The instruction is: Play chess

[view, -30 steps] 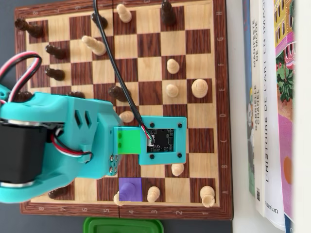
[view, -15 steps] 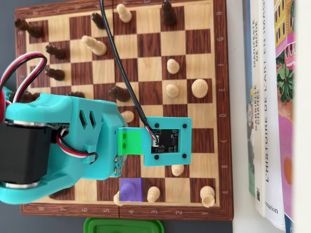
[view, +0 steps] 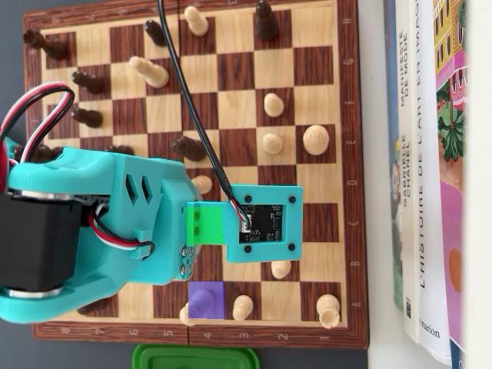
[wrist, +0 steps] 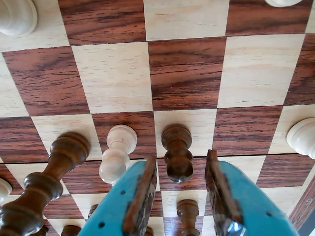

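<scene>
In the wrist view my gripper (wrist: 181, 160) is open, its turquoise fingers (wrist: 123, 206) with brown pads coming in from the bottom edge. A dark pawn (wrist: 177, 150) stands with its head between the two fingertips, with a gap on each side. A white pawn (wrist: 117, 152) stands just left of the left finger, and a tall dark piece (wrist: 47, 179) is further left. A second dark pawn (wrist: 188, 212) shows lower between the fingers. In the overhead view the arm (view: 115, 223) and camera plate (view: 265, 223) cover the gripper and that pawn on the chessboard (view: 350, 154).
White pieces stand at the top left (wrist: 17, 14) and right edge (wrist: 302, 137) of the wrist view. In the overhead view, dark pieces (view: 84, 115) are at the board's left and white pieces (view: 315, 138) at its right. Books (view: 430, 169) lie along the right. A green lid (view: 196, 357) sits below.
</scene>
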